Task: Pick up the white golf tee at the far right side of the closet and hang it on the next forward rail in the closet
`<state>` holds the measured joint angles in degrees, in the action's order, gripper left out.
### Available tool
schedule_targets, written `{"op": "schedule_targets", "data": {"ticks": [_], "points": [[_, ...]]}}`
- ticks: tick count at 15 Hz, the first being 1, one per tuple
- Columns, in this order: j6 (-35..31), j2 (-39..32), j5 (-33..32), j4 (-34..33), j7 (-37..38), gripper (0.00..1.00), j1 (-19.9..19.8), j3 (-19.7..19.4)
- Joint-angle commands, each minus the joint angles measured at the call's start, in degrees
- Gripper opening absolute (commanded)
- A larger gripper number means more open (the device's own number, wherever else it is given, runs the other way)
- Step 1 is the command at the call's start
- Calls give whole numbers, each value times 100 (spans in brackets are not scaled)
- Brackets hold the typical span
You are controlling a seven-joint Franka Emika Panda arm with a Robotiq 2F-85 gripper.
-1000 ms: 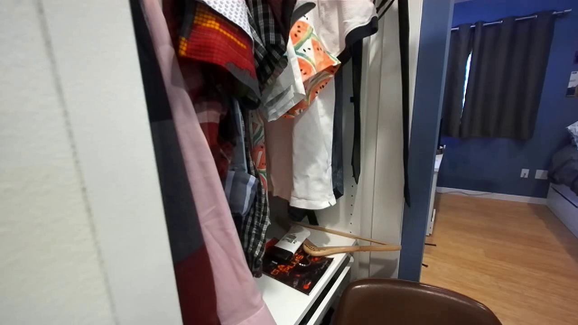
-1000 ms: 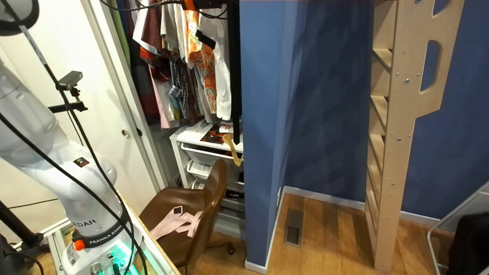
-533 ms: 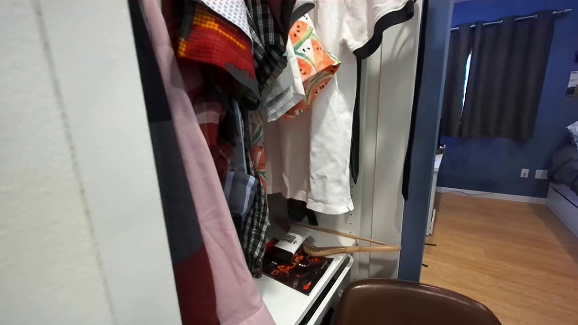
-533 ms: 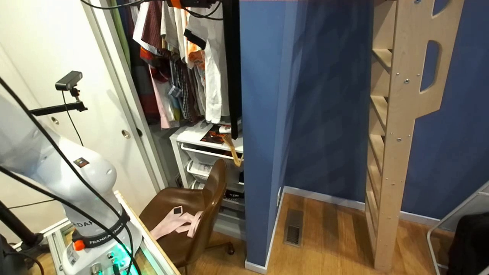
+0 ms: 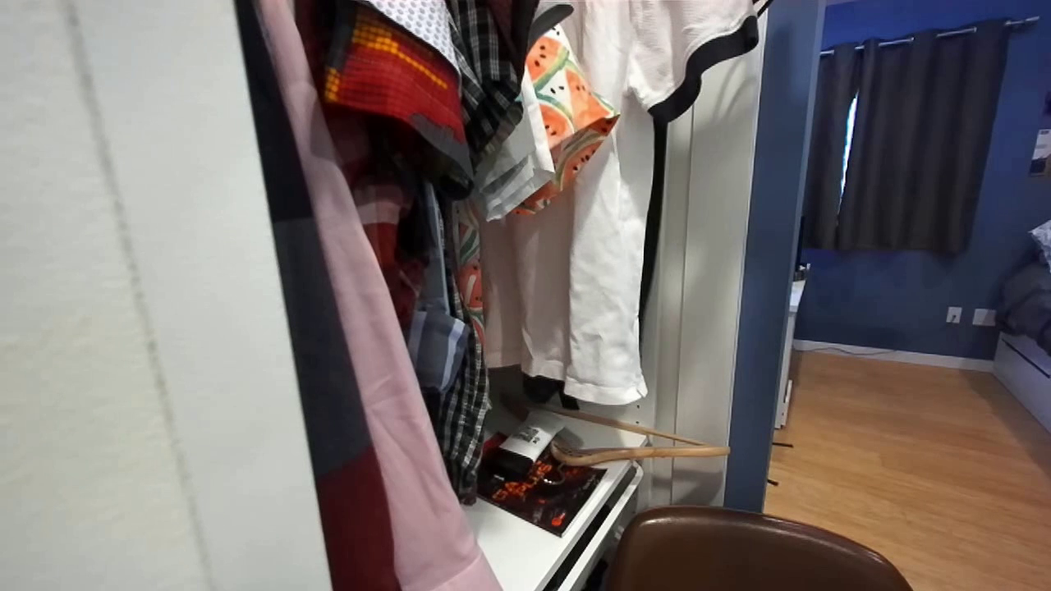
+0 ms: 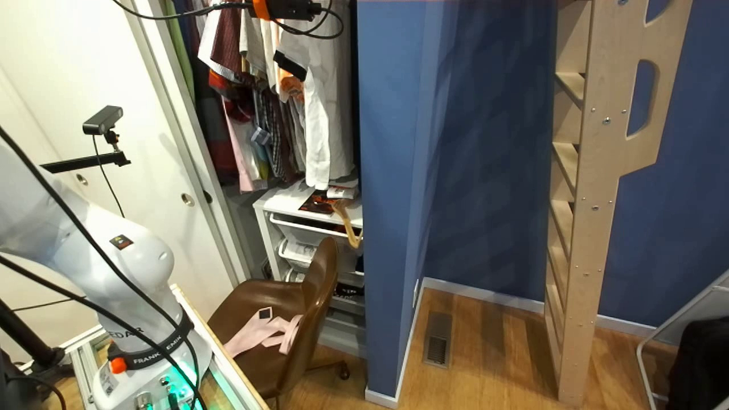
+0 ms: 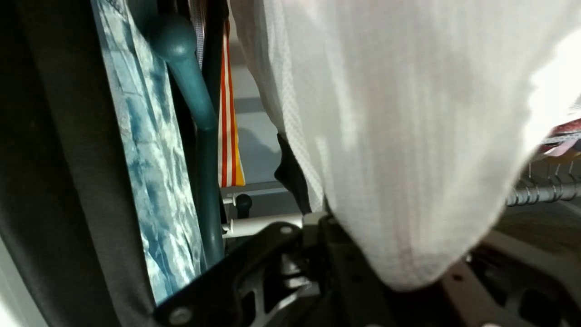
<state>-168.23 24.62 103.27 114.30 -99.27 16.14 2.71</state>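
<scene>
Blue-painted wall (image 6: 392,199) stands beside the tall white-sided closet (image 5: 713,287). At the right end of the hanging patterned clothes (image 5: 402,90), in both exterior views, is the black-trimmed white short-sleeved fabric shirt (image 5: 608,304); the black metal claw (image 7: 321,227) is clamped on it.

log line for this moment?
black metal gripper: shut, seemingly on white short-sleeved black-cuffed cloth shirt | shirt: hanging down | hung on white tubular rail: unconfirmed
</scene>
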Motion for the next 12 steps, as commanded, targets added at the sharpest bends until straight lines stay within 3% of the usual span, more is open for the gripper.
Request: {"op": "schedule_targets", "data": {"ticks": [1,12], "points": [[88,339,-300,303,494,5,16,-148],[1168,1657,-1630,1329,1873,5,-63,-776]]}}
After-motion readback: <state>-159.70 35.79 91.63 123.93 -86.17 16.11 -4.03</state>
